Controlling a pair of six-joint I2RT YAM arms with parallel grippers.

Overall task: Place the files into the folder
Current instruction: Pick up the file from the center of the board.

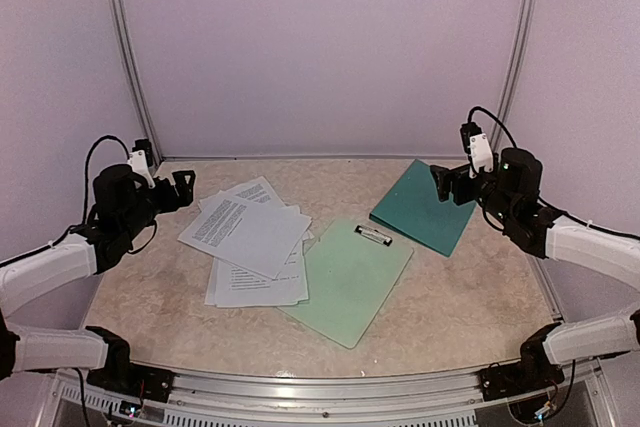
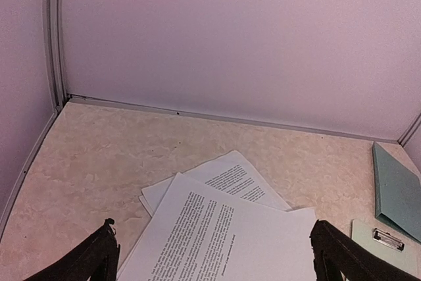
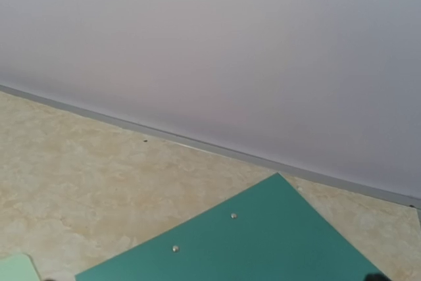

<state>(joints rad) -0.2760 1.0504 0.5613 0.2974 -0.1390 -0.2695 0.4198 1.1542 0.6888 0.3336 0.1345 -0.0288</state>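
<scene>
Several files (image 1: 250, 237) lie fanned flat left of centre, the shut folder (image 1: 425, 207) at upper right, left claw (image 1: 180, 190) and right claw (image 1: 447, 185) spread and empty: you may snag only the top sheet or load the paler clipboard (image 1: 350, 277) instead.

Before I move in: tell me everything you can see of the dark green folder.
The folder is a thin, dark teal-green card cover, closed and lying flat on the table at the far right, turned diagonally. Two small metal rivets show on its cover along one edge. Nothing lies on it. Its near corner sits close to the pale clipboard; whether they touch is unclear. The right gripper hangs open above its right side, fingers apparently not touching it.
</scene>
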